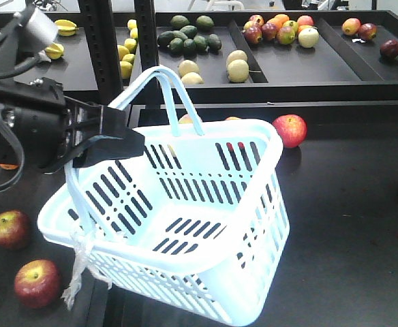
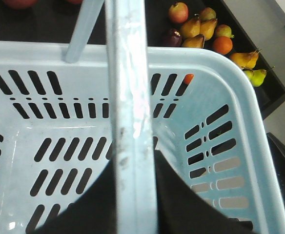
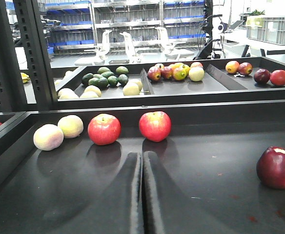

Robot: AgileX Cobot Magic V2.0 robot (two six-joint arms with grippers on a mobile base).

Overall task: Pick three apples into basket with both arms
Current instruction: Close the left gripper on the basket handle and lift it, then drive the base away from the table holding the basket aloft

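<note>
the left gripper (image 1: 127, 139) is clamped on one hoop handle (image 2: 130, 122) of the basket (image 1: 212, 289); in the left wrist view the pale bar runs straight down between its two dark fingers. the basket hangs tilted from that grip, its near corner lowest, over the left edge of the bench (image 1: 349, 225); whether its bottom touches the bench i cannot tell. the second hoop handle (image 1: 185, 102) stands up beside the held one. a scrap of clear plastic (image 1: 76, 272) dangles from the basket's left side.

the right gripper (image 3: 142, 158) is low over the bench with its fingers pressed together and nothing between them. ahead of it, near the bench's far edge, a red apple (image 3: 104, 129) and a second red apple (image 3: 155, 126) stand side by side, close but apart. the dark red apple (image 3: 277, 167) sits near the bench's right edge, nearer the gripper and well apart from those two. two pale yellow fruits (image 3: 48, 137) lie touching each other at the far left corner, just beside the first red apple.

left of the basket, on the lower surface, two more red apples (image 1: 9, 228) lie near each other. behind the bench a raised tray (image 1: 335, 68) carries avocados, pale fruit and mixed apples.
</note>
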